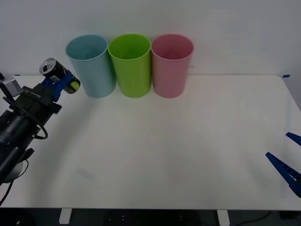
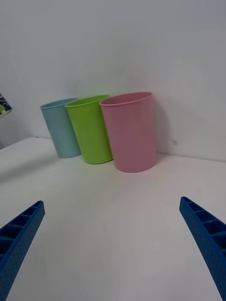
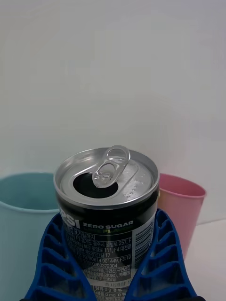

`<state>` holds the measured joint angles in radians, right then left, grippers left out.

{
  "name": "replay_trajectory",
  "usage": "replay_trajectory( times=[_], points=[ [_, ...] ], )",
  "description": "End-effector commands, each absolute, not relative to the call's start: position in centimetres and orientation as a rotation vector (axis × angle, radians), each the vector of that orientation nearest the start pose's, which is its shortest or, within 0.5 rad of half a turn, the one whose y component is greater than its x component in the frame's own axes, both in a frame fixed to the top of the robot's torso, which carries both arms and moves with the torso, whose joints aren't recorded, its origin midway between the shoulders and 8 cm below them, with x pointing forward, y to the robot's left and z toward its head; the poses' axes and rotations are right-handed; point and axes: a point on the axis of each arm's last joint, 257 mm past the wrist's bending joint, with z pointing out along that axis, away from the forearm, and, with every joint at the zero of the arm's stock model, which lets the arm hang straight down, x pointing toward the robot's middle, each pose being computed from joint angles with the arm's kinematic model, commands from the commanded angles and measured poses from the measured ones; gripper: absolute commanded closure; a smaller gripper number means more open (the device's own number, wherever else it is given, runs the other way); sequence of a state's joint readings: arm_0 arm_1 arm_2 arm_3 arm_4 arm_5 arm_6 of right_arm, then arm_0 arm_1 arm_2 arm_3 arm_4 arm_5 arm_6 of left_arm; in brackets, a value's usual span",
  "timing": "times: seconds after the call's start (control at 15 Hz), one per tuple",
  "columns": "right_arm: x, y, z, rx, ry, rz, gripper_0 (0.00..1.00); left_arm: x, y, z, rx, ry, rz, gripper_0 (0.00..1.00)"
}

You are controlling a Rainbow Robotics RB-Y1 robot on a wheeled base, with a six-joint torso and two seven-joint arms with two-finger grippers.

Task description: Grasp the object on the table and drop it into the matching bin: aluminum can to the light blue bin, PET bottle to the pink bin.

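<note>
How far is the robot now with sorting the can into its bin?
Done: the grasp. The left claw is shut on the aluminum can, lifted off the table. In hand: the can is held tilted, beside the light blue bin, on its outer side, not yet over the rim. Left: carry it above that bin and release. The right claw waits open at the table's right edge.

The right gripper [image 1: 288, 165] is cut off by the frame edge. In the left wrist view, the aluminum can [image 3: 107, 207] hides the lime green bin and part of the pink bin [image 3: 181, 211].
</note>
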<state>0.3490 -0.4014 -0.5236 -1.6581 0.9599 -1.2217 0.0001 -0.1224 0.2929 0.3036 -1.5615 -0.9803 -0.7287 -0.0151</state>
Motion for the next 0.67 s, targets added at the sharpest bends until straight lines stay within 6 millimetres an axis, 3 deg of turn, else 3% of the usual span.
replay_trajectory(
  times=[0.07, 0.4, 0.67],
  points=[
    [34.2, -33.0, -16.9, -0.465, 1.441, 0.567, 0.0, 53.5, 28.1, -4.0, 0.186, 1.175, -0.466, 1.0],
    [34.2, -33.0, -16.9, -0.465, 1.441, 0.567, 0.0, 55.3, 29.7, 0.1, 0.152, 1.154, -0.412, 1.0],
    [34.2, -33.0, -16.9, -0.465, 1.441, 0.567, 0.0, 57.1, 30.1, 1.7, 0.153, 1.155, -0.316, 1.0]
  ],
)
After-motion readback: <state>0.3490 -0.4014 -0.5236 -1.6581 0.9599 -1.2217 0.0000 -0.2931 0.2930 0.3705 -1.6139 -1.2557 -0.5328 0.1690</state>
